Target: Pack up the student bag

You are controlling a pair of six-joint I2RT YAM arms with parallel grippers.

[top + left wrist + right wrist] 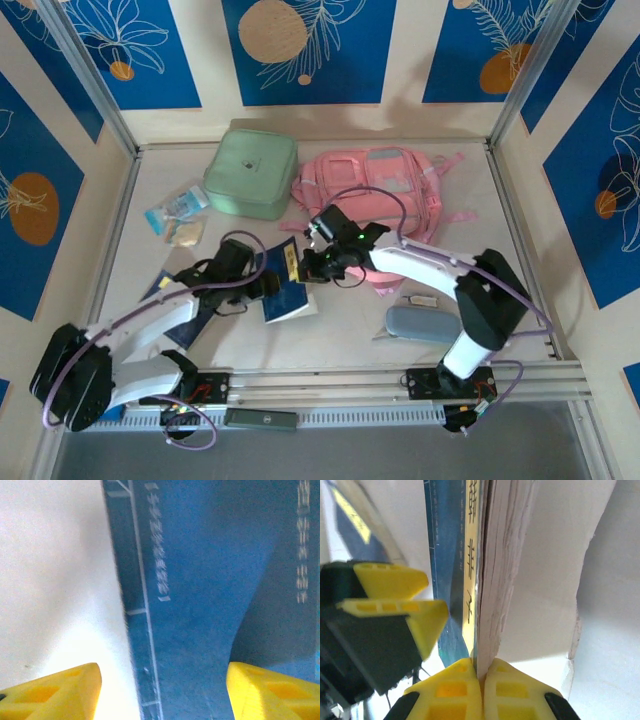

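- Your right gripper [481,679] clamps the blue book [496,555] by its page edge.
- Your left gripper [162,676] hangs open above its cover, seemingly clear.
- The student bag [395,185] lies just beyond.

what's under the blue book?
Bare table shows around the book; the right hand pinches its edge. Whatever lies beneath is covered by the book.

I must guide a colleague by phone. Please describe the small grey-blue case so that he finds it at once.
Start at the student bag, the big pink backpack at the far side of the table. Come straight toward the near edge; the grey-blue case lies there flat. It is a smooth, rounded oblong, unlike the flat dark blue book to its left.
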